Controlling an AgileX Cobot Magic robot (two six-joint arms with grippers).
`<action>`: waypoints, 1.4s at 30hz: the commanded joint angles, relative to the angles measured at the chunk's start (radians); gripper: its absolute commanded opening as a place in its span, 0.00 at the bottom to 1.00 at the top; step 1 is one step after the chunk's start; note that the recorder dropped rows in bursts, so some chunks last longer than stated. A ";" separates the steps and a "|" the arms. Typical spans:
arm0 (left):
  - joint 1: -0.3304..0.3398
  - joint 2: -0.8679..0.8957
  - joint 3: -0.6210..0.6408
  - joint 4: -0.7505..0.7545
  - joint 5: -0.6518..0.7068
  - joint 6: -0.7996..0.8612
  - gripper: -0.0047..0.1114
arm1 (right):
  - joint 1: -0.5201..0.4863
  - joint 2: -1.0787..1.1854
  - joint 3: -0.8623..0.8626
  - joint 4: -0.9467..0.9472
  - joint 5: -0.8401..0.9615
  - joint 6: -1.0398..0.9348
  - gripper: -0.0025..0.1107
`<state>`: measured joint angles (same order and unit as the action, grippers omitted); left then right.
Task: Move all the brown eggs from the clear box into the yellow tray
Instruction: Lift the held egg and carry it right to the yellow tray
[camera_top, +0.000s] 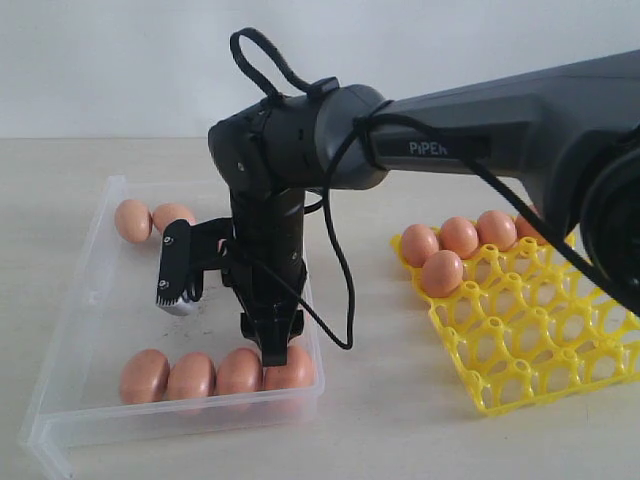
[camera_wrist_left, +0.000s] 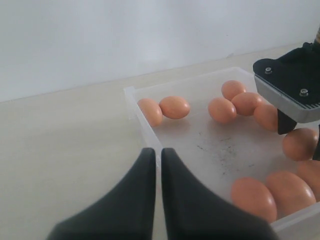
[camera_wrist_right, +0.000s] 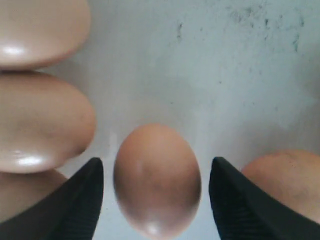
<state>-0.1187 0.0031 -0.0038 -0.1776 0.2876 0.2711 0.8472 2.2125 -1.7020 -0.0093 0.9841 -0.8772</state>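
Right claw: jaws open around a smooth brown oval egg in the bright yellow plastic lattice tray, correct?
No: the right claw is open around a smooth brown oval egg in the clear plastic box, not the yellow lattice tray, as the exterior view shows.

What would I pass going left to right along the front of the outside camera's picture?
Clear box, left wall → three brown eggs in its front row → the pincer, over a fourth egg → bare table → yellow tray.

Exterior side-on; wrist views onto clear box (camera_top: 100, 320)
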 joint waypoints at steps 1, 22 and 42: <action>-0.006 -0.003 0.004 0.002 -0.002 0.000 0.07 | -0.001 -0.003 0.000 -0.003 -0.014 -0.010 0.50; -0.006 -0.003 0.004 0.002 -0.002 0.000 0.07 | -0.012 -0.001 0.039 0.001 -0.455 0.412 0.02; -0.006 -0.003 0.004 0.002 -0.002 0.000 0.07 | -0.078 -0.031 0.669 -0.104 -2.010 0.914 0.02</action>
<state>-0.1187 0.0031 -0.0038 -0.1776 0.2876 0.2711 0.7945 2.2037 -1.1011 -0.0364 -0.7717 -0.0766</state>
